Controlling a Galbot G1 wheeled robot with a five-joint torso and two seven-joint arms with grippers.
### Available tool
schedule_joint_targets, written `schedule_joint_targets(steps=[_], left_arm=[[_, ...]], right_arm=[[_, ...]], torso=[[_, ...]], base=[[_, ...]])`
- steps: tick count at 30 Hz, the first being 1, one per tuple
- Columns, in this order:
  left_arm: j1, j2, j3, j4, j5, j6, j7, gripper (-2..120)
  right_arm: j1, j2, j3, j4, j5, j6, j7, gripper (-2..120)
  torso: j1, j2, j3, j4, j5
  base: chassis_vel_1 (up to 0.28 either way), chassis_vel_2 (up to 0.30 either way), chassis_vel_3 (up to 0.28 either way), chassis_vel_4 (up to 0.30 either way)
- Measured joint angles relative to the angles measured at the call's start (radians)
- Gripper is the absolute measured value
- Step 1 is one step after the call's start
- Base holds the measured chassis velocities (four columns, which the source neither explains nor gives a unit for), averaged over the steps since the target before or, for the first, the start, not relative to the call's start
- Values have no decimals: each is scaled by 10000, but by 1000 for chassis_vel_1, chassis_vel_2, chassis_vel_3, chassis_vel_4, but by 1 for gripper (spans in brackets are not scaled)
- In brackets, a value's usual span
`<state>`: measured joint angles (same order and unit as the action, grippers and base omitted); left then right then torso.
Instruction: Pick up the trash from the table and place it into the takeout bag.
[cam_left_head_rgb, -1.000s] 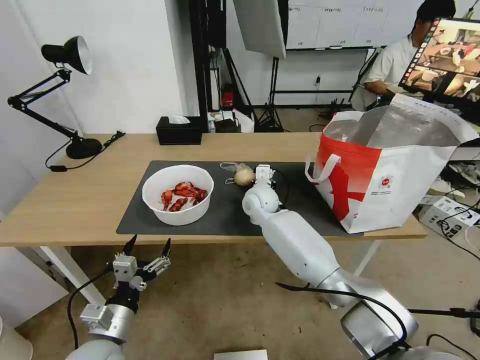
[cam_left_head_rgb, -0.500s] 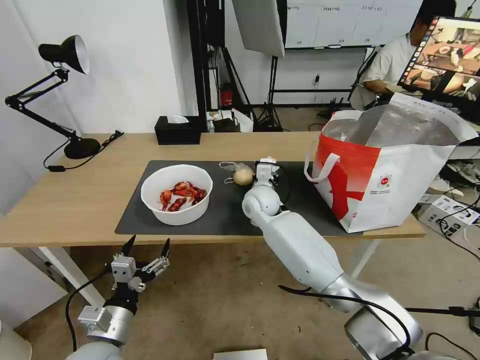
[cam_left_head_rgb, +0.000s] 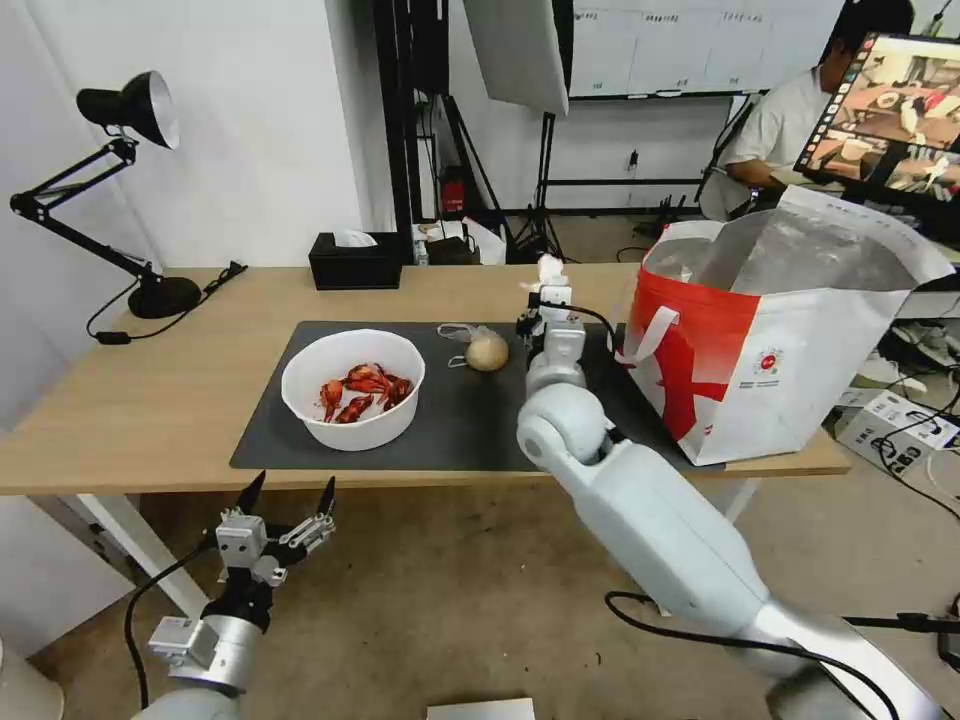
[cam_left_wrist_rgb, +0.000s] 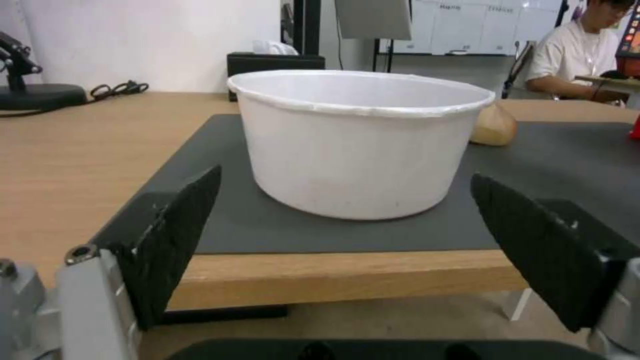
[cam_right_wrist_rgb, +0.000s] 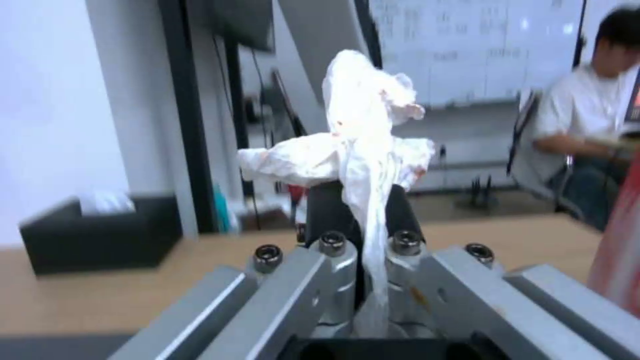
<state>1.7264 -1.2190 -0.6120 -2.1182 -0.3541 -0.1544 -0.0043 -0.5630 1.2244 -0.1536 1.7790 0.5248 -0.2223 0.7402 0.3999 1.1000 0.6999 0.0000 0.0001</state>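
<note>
My right gripper (cam_left_head_rgb: 548, 285) is shut on the crumpled white tissue (cam_left_head_rgb: 549, 268), held above the dark mat between the beige ball in its clear bag (cam_left_head_rgb: 487, 352) and the takeout bag (cam_left_head_rgb: 800, 370). In the right wrist view the stained tissue (cam_right_wrist_rgb: 360, 135) sticks up from the shut gripper (cam_right_wrist_rgb: 357, 200). The white bowl of red crayfish shells (cam_left_head_rgb: 352, 385) stands on the mat's left part. My left gripper (cam_left_head_rgb: 285, 497) hangs open just in front of the table's front edge (cam_left_head_rgb: 150, 470), facing the bowl (cam_left_wrist_rgb: 360, 145) with the ball (cam_left_wrist_rgb: 493, 131) behind it.
A black tissue box (cam_left_head_rgb: 356, 262) and a black desk lamp (cam_left_head_rgb: 150, 200) stand at the table's back left. The takeout bag stands open at the table's right end, its foil lining showing. Cables, stands and a seated person are behind the table.
My right gripper has risen from the mat beside the ball with the tissue in it and shifted a little toward the bag. The left gripper has stayed put.
</note>
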Motion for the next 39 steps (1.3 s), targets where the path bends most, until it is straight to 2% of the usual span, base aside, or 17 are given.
schedule_joint_targets(steps=[6,11,14,20,22,24,26,29,31,33,34,37,38,39], left_arm=[[26,31,-17,-94,-11,0,-3,100],[19,24,70,-130,-12,0,-8,100],[-9,17,184,-133,-5,0,-15,100],[-103,2,368,-81,38,8,-19,100],[-114,-5,388,-79,47,8,-19,100],[-145,-24,450,-74,68,14,-19,100],[-152,-27,471,-74,74,15,-20,100],[-156,-10,465,-73,73,18,-20,100],[-156,-8,463,-74,72,18,-20,100],[-156,28,428,-80,37,19,-20,100],[-156,28,428,-80,37,19,-20,100],[-182,80,413,-80,-2,24,-20,100],[-182,80,413,-80,-2,24,-20,100],[-203,95,413,-79,-24,26,-21,100]], right_arm=[[-143,-685,831,982,-570,148,125,0],[-72,-1349,1724,1406,-719,-539,675,0],[10,-2035,2343,1576,34,-1233,1022,0],[-20,-2954,2743,1699,1398,-1976,1184,0],[-19,-3020,2758,1699,1517,-2044,1233,0],[72,-3236,2806,1700,2213,-2470,1509,0],[169,-3314,2853,1689,2584,-2606,1601,4],[299,-3447,2903,1661,2953,-2708,1619,17],[303,-3456,2904,1661,2974,-2715,1619,17],[290,-3520,2912,1718,3209,-2835,1621,34],[290,-3520,2912,1718,3209,-2835,1621,34],[153,-3483,2924,1790,3230,-2927,1621,48],[153,-3483,2924,1790,3230,-2927,1621,48],[108,-3453,2929,1796,3216,-2942,1621,53]], torso=[[0,0,0,0,0],[0,0,0,-1,1],[0,0,0,-1,3],[0,0,0,-2,2],[0,0,0,-2,1],[0,0,0,-2,2],[0,0,1,-1,0],[0,0,1,0,-1],[1,0,0,0,-1],[1,0,0,0,-1],[1,0,0,0,-1],[0,0,0,0,-1],[0,0,0,0,-1],[1,0,0,0,-1]], base=[[0,0,0,0],[0,0,0,0],[0,0,0,0],[0,0,0,0],[0,0,0,0],[0,0,0,0],[0,0,0,0],[0,0,0,0],[0,0,0,0],[0,0,0,0],[0,0,0,0],[0,0,0,0],[0,0,0,0],[0,0,0,0]])
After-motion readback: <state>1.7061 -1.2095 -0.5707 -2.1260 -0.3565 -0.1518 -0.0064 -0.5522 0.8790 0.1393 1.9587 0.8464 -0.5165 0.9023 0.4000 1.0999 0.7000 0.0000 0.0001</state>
